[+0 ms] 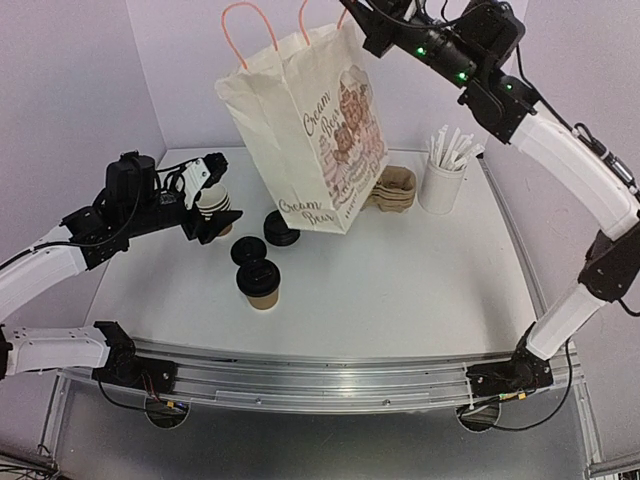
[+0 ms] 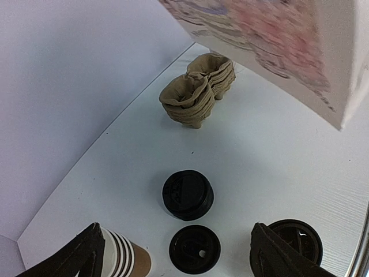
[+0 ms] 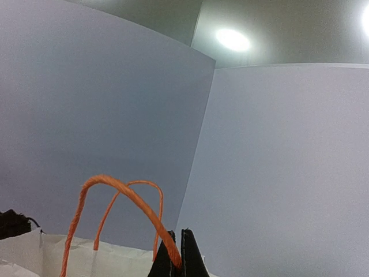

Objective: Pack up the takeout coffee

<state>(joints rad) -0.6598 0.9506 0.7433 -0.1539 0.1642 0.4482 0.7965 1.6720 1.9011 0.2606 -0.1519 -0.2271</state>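
Observation:
The takeout coffee (image 1: 259,283), a brown paper cup with a black lid, stands at the front left of the table. In the left wrist view its lid (image 2: 302,242) shows partly behind my right finger. My right gripper (image 1: 362,22) is shut on an orange handle of a white printed paper bag (image 1: 310,130). It holds the bag tilted, high above the table. In the right wrist view the gripper (image 3: 180,257) is pinched closed. My left gripper (image 1: 218,197) is open and empty beside a stack of lidless cups (image 2: 124,259).
A stack of black lids (image 1: 282,228) and a single loose lid (image 1: 247,250) lie behind the coffee; both show in the left wrist view (image 2: 187,194) (image 2: 195,248). Stacked pulp cup carriers (image 1: 398,188) and a white cup of stirrers (image 1: 441,175) stand at the back right.

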